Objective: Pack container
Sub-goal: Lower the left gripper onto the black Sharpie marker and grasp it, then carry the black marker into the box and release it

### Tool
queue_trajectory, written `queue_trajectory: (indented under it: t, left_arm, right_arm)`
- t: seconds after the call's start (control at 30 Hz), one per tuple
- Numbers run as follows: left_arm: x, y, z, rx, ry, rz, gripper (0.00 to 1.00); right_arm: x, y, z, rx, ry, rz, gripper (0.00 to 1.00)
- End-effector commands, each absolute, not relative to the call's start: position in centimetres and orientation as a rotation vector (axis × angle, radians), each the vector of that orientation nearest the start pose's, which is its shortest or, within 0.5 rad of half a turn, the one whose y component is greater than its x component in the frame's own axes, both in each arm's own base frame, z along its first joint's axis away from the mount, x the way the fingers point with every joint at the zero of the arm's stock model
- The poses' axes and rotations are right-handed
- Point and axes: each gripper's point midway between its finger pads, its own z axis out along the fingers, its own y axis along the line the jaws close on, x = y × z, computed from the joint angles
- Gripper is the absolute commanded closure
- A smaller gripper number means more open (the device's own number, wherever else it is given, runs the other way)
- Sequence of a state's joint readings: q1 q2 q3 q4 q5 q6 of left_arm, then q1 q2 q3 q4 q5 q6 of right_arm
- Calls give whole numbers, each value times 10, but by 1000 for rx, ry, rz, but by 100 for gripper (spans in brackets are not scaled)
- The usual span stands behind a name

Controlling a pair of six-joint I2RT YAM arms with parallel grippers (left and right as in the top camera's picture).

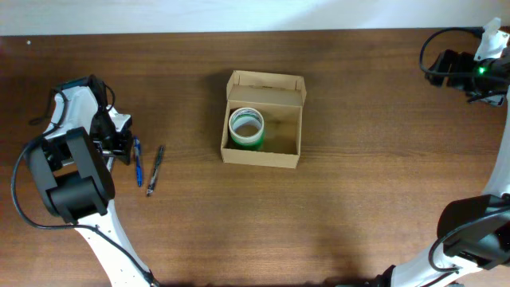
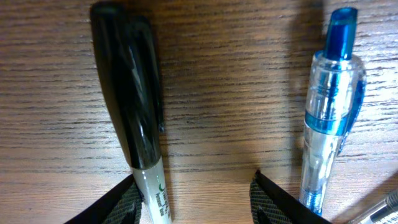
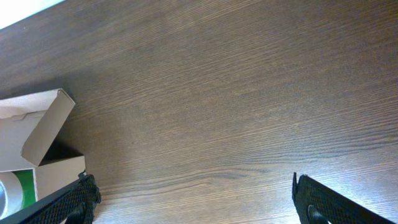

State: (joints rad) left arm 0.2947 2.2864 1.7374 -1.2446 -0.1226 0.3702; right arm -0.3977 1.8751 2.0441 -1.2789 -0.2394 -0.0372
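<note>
The left gripper (image 2: 196,186) hangs open over the black marker (image 2: 127,87).
The marker runs top to bottom, maybe just inside the fingers; the cardboard box (image 1: 263,156) sits off to the right, mid-frame overhead.

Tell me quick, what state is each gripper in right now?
Left gripper: open, holding nothing.
Right gripper: open, holding nothing.

The table (image 1: 358,199) is dark brown wood with thin lines running along it. Past its far edge is a pale white strip (image 1: 239,14), maybe a wall or the floor. Soft light shines on the wood.
</note>
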Motion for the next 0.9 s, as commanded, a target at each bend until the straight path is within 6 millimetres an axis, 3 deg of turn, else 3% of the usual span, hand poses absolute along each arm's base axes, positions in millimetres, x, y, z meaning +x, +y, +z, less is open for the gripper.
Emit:
queue_trajectory:
  t: [0.0,0.13,0.3,0.43,0.53,0.6,0.7,0.87]
  left_arm:
    - [348,131,-24,129,3446,58,54]
    - [348,131,-24,87,3445,47,80]
    - [346,132,-24,18,3440,-8,98]
    - [349,136,-20,-136,3422,-10,98]
    - [365,131,-3,-157,3369,-108,98]
    - [382,129,21,-161,3318,-150,98]
    - [411,128,77,-143,3207,-163,98]
    - [453,117,189,13,2932,-39,98]
  right_arm:
    - [421,-127,251,389,2603,202,1]
    - [421,-127,251,389,2603,202,1]
    - [421,-127,251,389,2603,202,1]
    - [421,-127,251,389,2603,202,1]
    - [421,-127,251,389,2603,202,1]
    - [421,-127,251,389,2603,202,1]
    - [421,-127,251,389,2603,202,1]
    - [421,-127,251,389,2603,202,1]
